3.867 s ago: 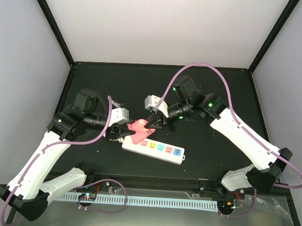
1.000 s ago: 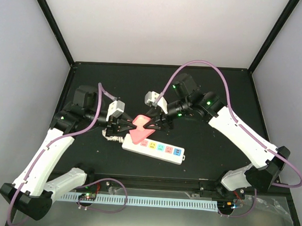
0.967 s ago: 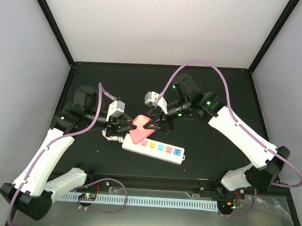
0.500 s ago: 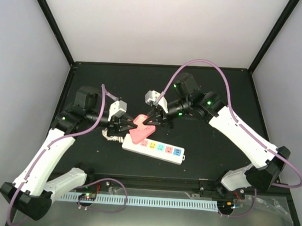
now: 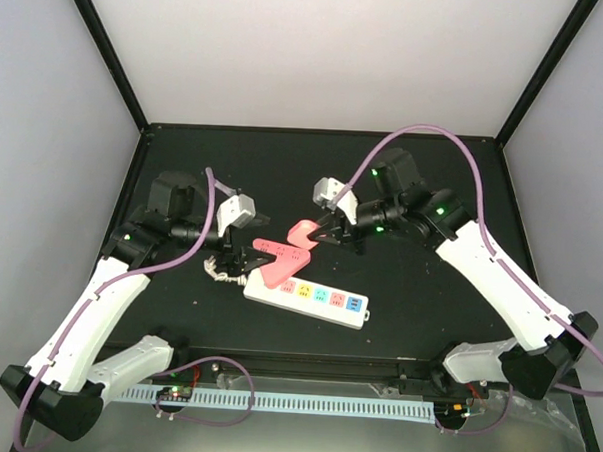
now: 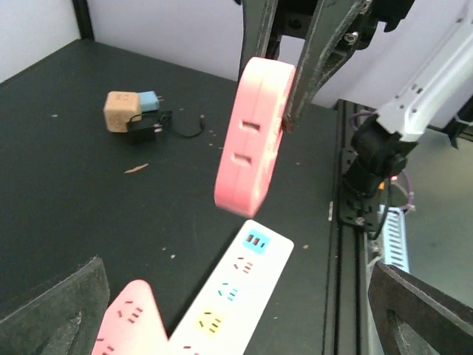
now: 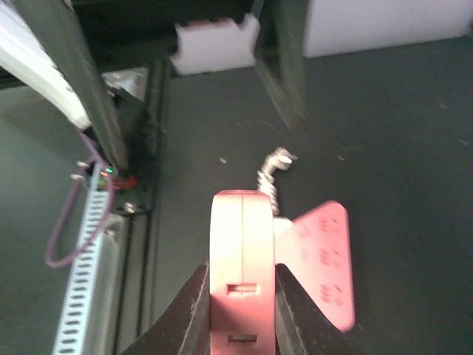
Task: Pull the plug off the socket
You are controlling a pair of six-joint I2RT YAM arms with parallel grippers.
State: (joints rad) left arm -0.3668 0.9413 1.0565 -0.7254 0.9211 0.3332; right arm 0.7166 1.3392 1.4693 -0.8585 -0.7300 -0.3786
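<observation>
The socket [image 5: 308, 297], a long white strip with coloured outlets, lies flat on the black table; in the left wrist view the socket [image 6: 235, 287] runs between my fingers. A pink triangular adapter [image 5: 270, 262] sits at its left end. The plug [image 5: 299, 232], a flat pink block with slots in its edge, hangs in the air apart from both, to their upper right. My right gripper [image 5: 317, 234] is shut on the plug [image 7: 242, 222], a finger on each flat face. My left gripper [image 5: 242, 255] stands open beside the pink adapter, holding nothing.
A coiled white cable [image 5: 220, 269] lies left of the strip. A small tan and blue cube [image 6: 123, 111] with a black plug sits further off on the table. Black frame posts edge the table, and a slotted rail [image 5: 304, 403] runs along the front.
My left gripper has opened and let go of the pink pieces. My right gripper has carried the plug up and to the right, away from the triangular adapter, which stayed on the strip.
</observation>
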